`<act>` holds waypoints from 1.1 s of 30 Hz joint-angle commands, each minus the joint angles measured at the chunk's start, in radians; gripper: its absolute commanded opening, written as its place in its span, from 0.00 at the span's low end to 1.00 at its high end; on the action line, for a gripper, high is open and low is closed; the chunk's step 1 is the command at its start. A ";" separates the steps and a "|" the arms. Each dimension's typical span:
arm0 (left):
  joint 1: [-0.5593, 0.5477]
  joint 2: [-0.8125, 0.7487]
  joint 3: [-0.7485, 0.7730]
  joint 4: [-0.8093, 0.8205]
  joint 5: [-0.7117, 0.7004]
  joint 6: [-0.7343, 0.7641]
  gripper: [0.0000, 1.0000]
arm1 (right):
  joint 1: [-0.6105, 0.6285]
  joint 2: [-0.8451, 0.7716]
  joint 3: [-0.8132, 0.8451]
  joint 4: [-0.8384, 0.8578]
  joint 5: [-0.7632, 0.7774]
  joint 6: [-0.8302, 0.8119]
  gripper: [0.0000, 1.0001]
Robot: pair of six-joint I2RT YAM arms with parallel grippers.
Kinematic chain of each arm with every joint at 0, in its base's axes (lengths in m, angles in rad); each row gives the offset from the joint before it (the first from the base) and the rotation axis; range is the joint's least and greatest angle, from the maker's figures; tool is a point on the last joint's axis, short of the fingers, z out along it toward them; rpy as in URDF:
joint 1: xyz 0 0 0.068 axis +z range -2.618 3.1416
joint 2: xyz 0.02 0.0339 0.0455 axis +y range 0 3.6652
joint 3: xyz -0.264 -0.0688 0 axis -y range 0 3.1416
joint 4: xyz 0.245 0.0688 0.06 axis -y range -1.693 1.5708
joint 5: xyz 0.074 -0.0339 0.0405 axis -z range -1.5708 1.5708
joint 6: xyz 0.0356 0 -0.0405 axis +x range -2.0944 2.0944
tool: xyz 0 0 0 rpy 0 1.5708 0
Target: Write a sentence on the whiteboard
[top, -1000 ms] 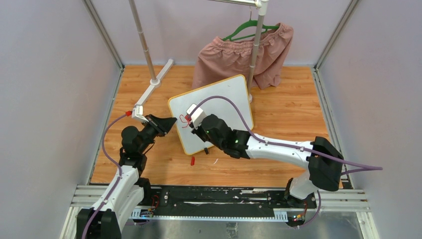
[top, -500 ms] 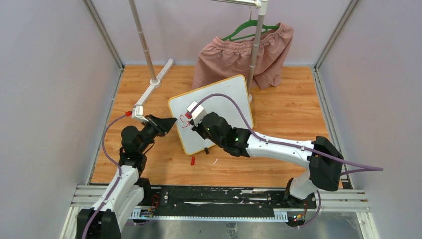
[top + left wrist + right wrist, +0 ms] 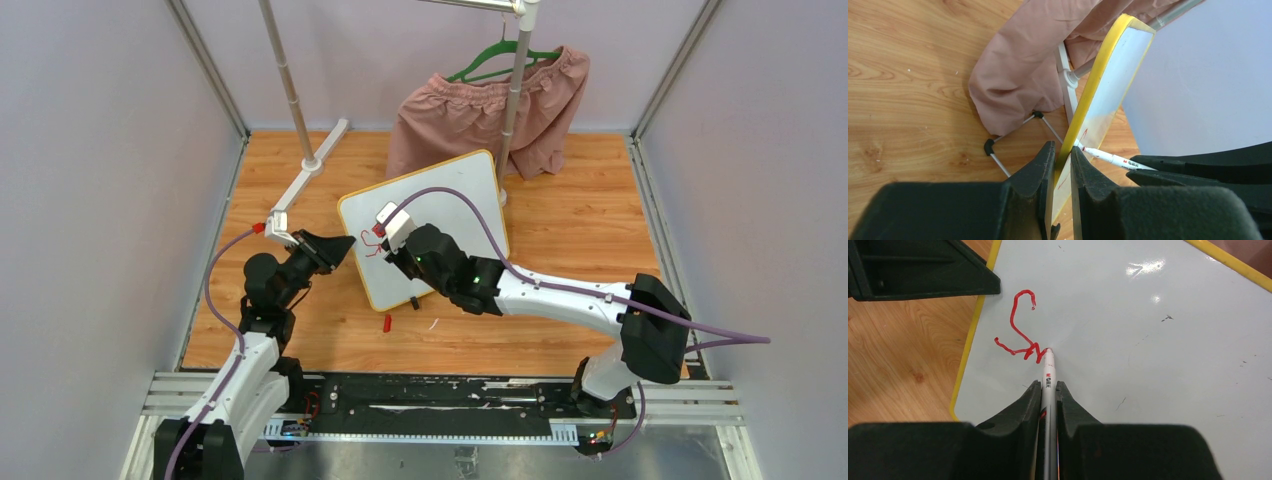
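Wooden tabletop (image 3: 590,235) beneath whiteboard (image 3: 445,215), pale lilac walls (image 3: 100,150) on three sides

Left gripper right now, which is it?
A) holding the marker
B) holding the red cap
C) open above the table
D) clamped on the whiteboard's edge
D: in the left wrist view the left gripper has its jaws pinched on the yellow rim of the whiteboard; the marker is in the right gripper.

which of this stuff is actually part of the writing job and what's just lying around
In the job: whiteboard, red writing begun on it, marker, left gripper clamping the board's edge, right gripper holding the marker.
Lying about: pink shorts, green hanger, rack pole, small red piece.
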 commanded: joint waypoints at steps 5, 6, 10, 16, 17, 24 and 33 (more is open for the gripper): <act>0.003 -0.007 -0.006 0.018 0.021 -0.002 0.00 | -0.024 -0.023 -0.025 -0.002 0.043 0.002 0.00; 0.003 -0.007 -0.005 0.019 0.022 -0.001 0.00 | -0.024 -0.025 -0.027 -0.001 0.044 0.002 0.00; 0.002 -0.007 -0.005 0.019 0.021 -0.002 0.00 | -0.024 -0.028 -0.033 -0.002 0.047 0.005 0.00; 0.003 -0.007 -0.006 0.019 0.023 -0.002 0.00 | -0.024 -0.033 -0.043 -0.002 0.042 0.011 0.00; 0.003 -0.007 -0.006 0.019 0.023 -0.002 0.00 | -0.024 -0.033 -0.046 -0.002 0.040 0.013 0.00; 0.003 -0.006 -0.006 0.019 0.023 -0.002 0.00 | -0.022 -0.038 -0.056 -0.001 0.019 0.026 0.00; 0.003 -0.006 -0.007 0.019 0.024 -0.002 0.00 | -0.023 -0.043 -0.062 -0.002 0.011 0.029 0.00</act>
